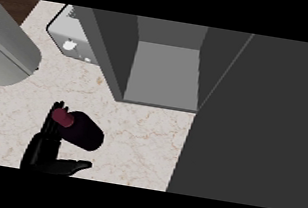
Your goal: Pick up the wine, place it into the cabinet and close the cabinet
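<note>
Marble-look counter (pixel 136 143), cream w/ faint brown veins, across lower left & centre of frame.

Near lower left: left hand (pixel 48 152), black, coming up from bottom edge. Fingers (pixel 52 123) fairly straight, pointing toward top of frame. Thumb (pixel 76 165) spread out to the right. Open, in short, and not wrapped round anything.

Wine (pixel 85 134) just right of those fingers & above the thumb, i.e. in the crook between them. Dark bottle, maroon cap (pixel 66 119) tipped toward upper left, close against the fingers. Can't tell whether actually touching or just beside. Can't tell either whether resting on the counter or lifted off it. Outside the cabinet in any case, below & left of its opening.

Cabinet (pixel 162 72) at top centre: grey box, front open, paler grey floor inside. Door (pixel 258 127) swung wide, a big dark grey slab filling approx. the right third of frame, top to bottom.

Left of cabinet, partly hidden behind its side wall: small silver-white appliance (pixel 69 37) w/ a pale knob; type unclear.

Upper left corner: large pale grey cylinder (pixel 1 46), slanting down to the right, looming close; can't say what it is. Beside it, strip of dark brown (pixel 12 2) beyond the counter's edge.
</note>
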You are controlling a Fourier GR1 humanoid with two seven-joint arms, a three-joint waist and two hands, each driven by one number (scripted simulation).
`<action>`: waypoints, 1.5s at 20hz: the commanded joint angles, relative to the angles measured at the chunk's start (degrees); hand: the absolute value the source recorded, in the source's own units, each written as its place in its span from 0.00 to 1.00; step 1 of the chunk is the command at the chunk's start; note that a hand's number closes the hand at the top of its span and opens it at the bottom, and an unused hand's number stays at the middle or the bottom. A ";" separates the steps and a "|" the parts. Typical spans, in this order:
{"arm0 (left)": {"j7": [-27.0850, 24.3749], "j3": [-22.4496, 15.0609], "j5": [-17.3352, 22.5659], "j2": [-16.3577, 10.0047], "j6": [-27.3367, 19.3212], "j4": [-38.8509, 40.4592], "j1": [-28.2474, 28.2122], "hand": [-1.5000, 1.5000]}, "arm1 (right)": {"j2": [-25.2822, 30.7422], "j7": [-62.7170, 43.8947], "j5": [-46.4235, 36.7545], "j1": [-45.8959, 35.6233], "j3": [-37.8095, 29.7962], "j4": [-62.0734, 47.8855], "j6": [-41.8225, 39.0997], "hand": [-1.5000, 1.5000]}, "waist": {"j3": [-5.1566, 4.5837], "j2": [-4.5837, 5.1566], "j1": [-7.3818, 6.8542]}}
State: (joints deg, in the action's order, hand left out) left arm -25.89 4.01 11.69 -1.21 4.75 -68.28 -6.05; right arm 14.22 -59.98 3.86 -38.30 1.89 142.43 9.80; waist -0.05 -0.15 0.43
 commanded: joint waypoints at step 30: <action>-23.69 -2.02 -8.63 -0.39 -0.56 20.76 15.37 1.00 | 0.28 -1.04 6.37 7.64 -2.88 6.50 0.17 0.00 | 0.10 -0.03 -0.11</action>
State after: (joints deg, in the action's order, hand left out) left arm -48.42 3.04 4.52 -2.55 6.84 -44.53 8.77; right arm 15.23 -58.98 4.61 -35.12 0.63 142.47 10.60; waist -0.02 -0.18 0.54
